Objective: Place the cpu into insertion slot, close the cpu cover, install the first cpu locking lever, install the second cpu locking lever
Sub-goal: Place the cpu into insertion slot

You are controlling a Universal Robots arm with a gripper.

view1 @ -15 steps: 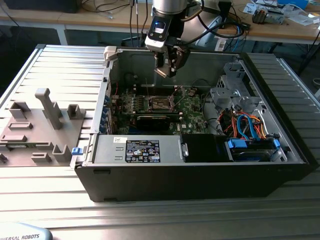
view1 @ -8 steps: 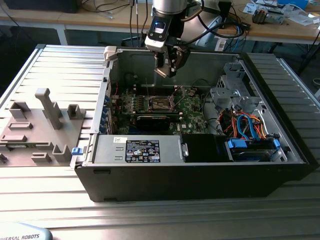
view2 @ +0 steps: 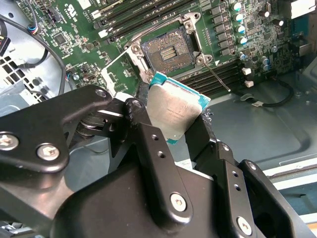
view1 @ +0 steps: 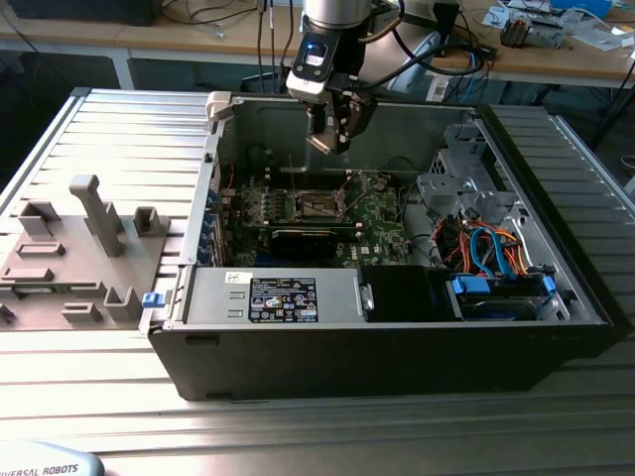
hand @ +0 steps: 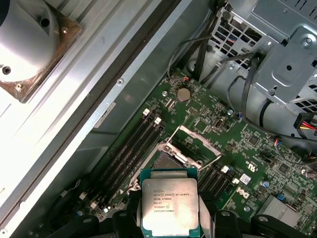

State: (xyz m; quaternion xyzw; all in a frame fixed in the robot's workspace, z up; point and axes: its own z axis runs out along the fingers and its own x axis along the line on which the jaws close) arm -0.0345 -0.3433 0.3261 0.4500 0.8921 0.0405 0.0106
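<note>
The arm's black two-fingered gripper hangs over an open black desktop computer case that lies on its side on the ribbed aluminium table, reaching from the table's middle toward its edge on the exterior view's right. The gripper is clenched on the cpu, a small thin square silvery-grey plate with a teal-green rim, pinched by two opposite edges between the black fingers. In the first wrist view the cpu shows its printed metal face with a fingertip at either side. The plate is held in the air, tilted in the second wrist view, clear of the green motherboard that lies on the case's floor. The insertion slot, a small dark square socket with a silvery metal rim, lies bare near the motherboard's middle, beside banks of long black memory slots. In the first wrist view the insertion slot sits just past the cpu's far edge, and in the exterior view the insertion slot is below the gripper. Its silvery metal cover frame stands swung up off the socket, and a thin wire locking lever sticks out loose beside it. A silver power supply box lines the case's near wall, and blue and orange cables fill the corner on the exterior view's right. A grey fixture plate with upright blocks rests at the table's edge on the exterior view's left.
</note>
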